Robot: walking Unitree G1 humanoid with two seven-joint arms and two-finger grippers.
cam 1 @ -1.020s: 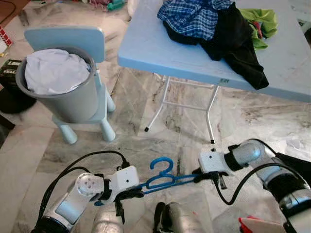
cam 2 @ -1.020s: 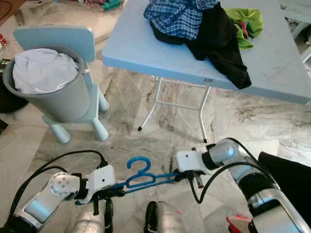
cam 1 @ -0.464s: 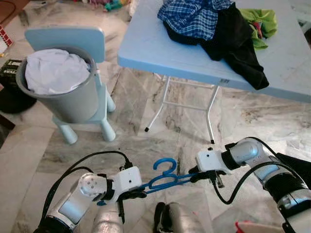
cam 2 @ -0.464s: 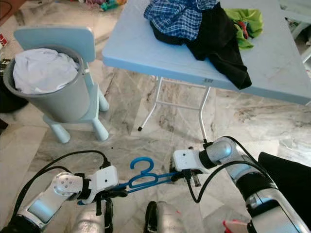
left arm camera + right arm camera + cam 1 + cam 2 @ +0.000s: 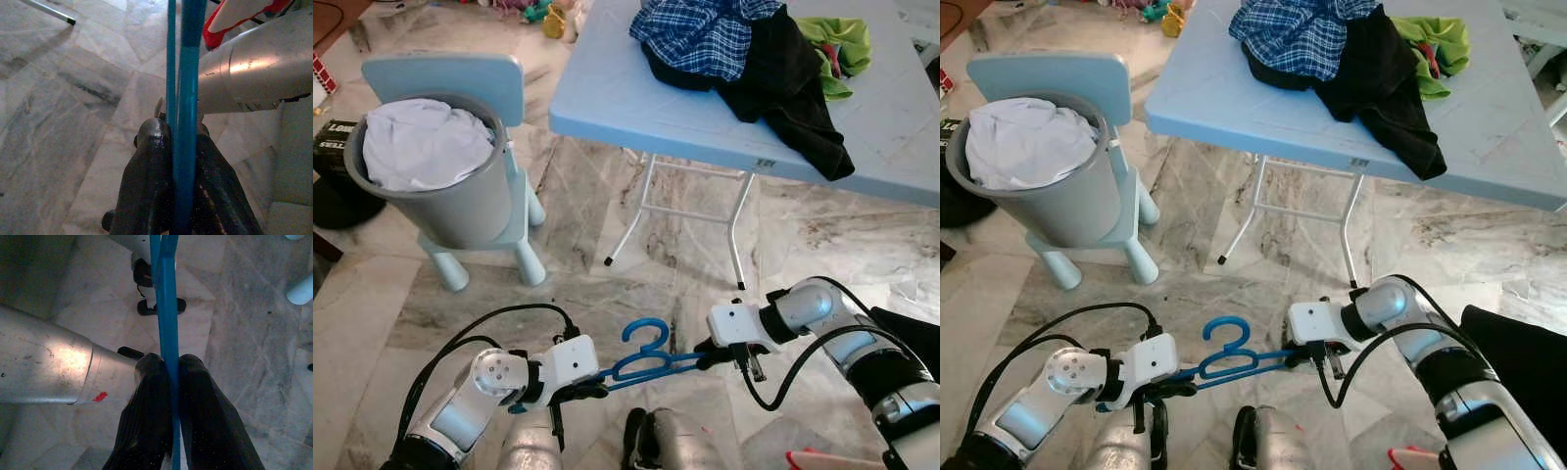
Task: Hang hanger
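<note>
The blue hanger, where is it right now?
The blue hanger is held low over the marble floor, between the left tool and right tool, in front of the blue table.

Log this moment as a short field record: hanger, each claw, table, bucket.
hanger: blue hanger, held level above the marble floor, hook pointing up
left claw: shut on one end of the hanger
right claw: shut on the other end
table: light blue folding table with a plaid shirt and black garment piled on it
bucket: grey bucket holding white cloth, on a small blue chair
</note>
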